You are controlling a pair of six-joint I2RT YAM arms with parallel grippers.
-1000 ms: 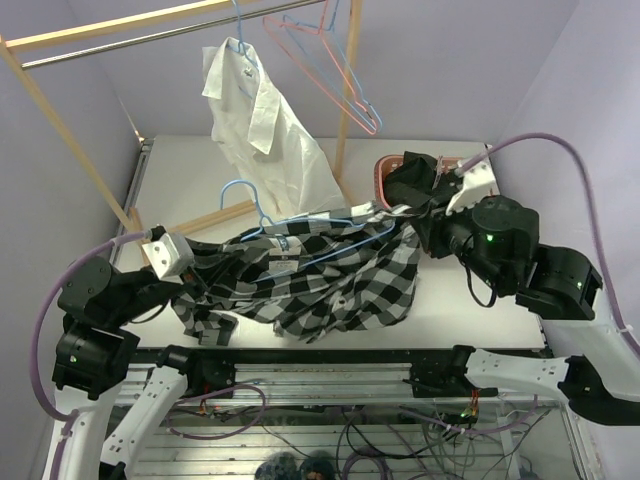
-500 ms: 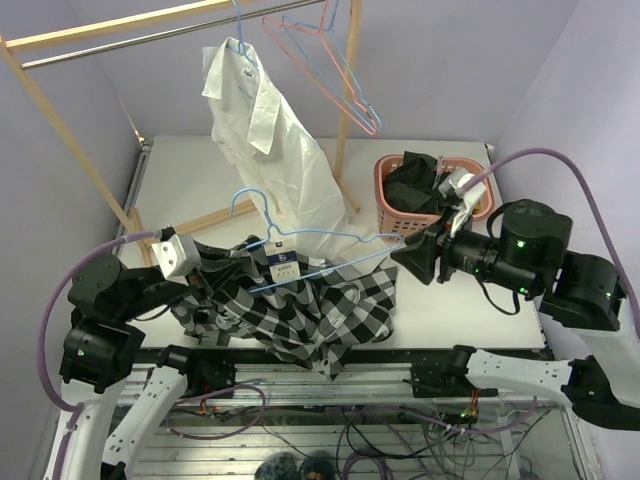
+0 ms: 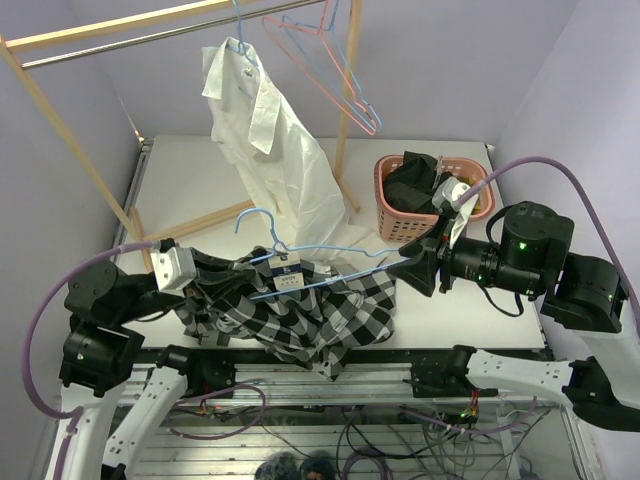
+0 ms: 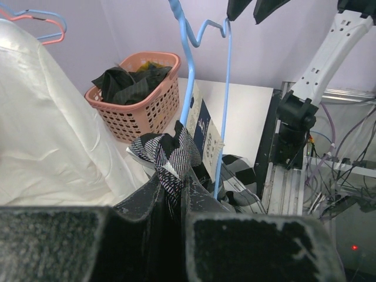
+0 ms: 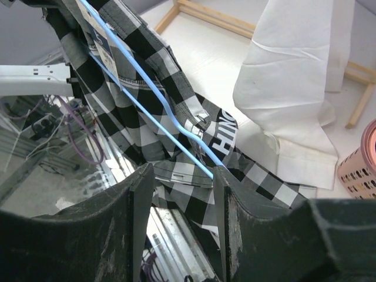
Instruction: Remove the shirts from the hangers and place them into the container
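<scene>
Since a second ago the right claw (image 3: 403,268) has swung away from the pink basket (image 4: 141,114) toward the near table edge, and its jaws have parted. The checked shirt (image 3: 320,315), stretched out across the table (image 3: 200,180) then, is now bunched and sags over that edge.

Right claw: released, fingers standing apart. One end of the blue hanger (image 4: 188,88) runs into the gap between them. From the wrist view we cannot tell whether the wire touches either finger, but it does not look pinched. The checked shirt hangs just ahead of and below the fingertips, draped around the hanger's wires.

Left claw (image 4: 174,191): clenched on a fold of the checked shirt, the cloth pinched up between its fingers. The hanger's neck rises just ahead of this claw, hook end up. A paper tag (image 4: 202,126) sits beside the wire.

The two claws face each other, with hanger and shirt spanning between them.

Basket: on the table just beside the right claw, on its far side, and well apart from the left claw. Dark clothing (image 3: 415,180) lies in it.

White shirt (image 3: 270,130): hangs from the wooden rack (image 3: 70,135) beyond both claws. Its tail reaches the table ahead of the right claw's fingertips, near the checked cloth.
</scene>
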